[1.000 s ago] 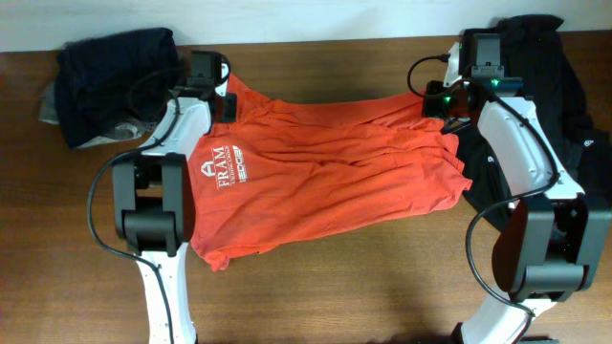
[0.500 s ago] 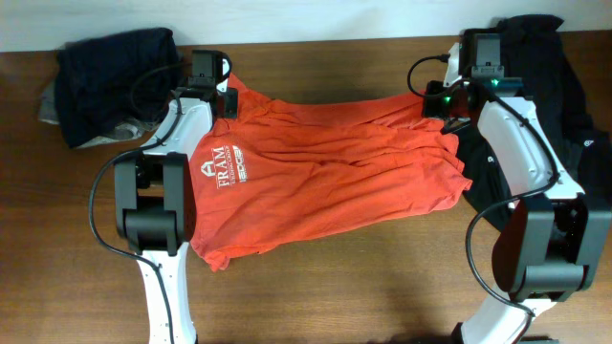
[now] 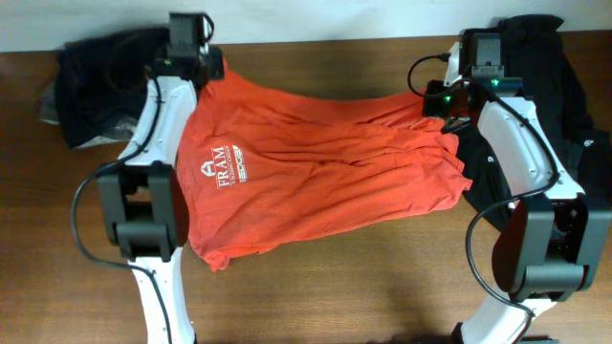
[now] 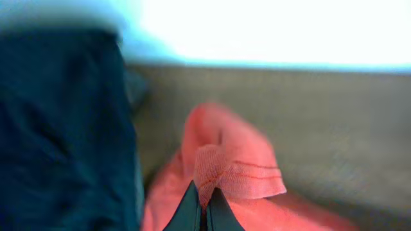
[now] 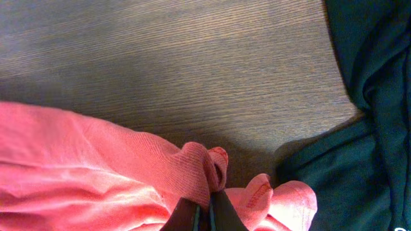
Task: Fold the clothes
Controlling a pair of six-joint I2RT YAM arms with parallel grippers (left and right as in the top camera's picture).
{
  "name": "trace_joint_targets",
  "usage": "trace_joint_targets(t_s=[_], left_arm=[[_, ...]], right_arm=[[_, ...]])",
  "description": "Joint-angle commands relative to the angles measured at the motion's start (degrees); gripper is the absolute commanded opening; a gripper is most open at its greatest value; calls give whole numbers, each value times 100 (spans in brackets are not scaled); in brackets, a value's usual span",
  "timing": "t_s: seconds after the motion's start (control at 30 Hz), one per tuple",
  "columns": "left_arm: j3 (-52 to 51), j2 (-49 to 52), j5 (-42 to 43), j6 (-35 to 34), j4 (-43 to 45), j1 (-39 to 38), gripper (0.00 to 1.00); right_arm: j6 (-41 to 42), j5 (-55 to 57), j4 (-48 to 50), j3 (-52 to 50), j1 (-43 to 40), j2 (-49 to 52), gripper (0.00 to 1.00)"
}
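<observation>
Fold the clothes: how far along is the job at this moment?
Done: both grasps are made. The left claw and the right claw are each shut on a pinch of the red-orange T-shirt along its far edge. In hand: the shirt is held at those two points while it lies spread and wrinkled on the table. Left: every fold, since no part is doubled over yet.

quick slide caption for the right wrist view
Right gripper pinching a bunched edge of the orange T-shirt on the wooden table, black garment alongside.
</observation>
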Motion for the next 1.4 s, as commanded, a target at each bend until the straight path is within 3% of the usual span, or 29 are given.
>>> trace_joint_targets(t_s=[0.0, 0.57, 0.8, 1.03, 1.37], left_arm=[[330, -595, -42, -109, -2, 13, 1], [354, -785, -68, -107, -109, 203, 1], [354, -815, -68, -107, -114, 240, 1], [354, -1207, -87, -105, -203, 352, 1], [354, -2649, -181, 264, -306, 428, 1]], right_arm=[[-42, 153, 70, 57, -31, -46, 4], [-122, 125, 483, 634, -946, -46, 4], [-802, -459, 415, 1246, -992, -48, 4], [-852, -457, -603, 2293, -997, -151, 4], [-848, -448, -2468, 4135, -999, -503, 4]])
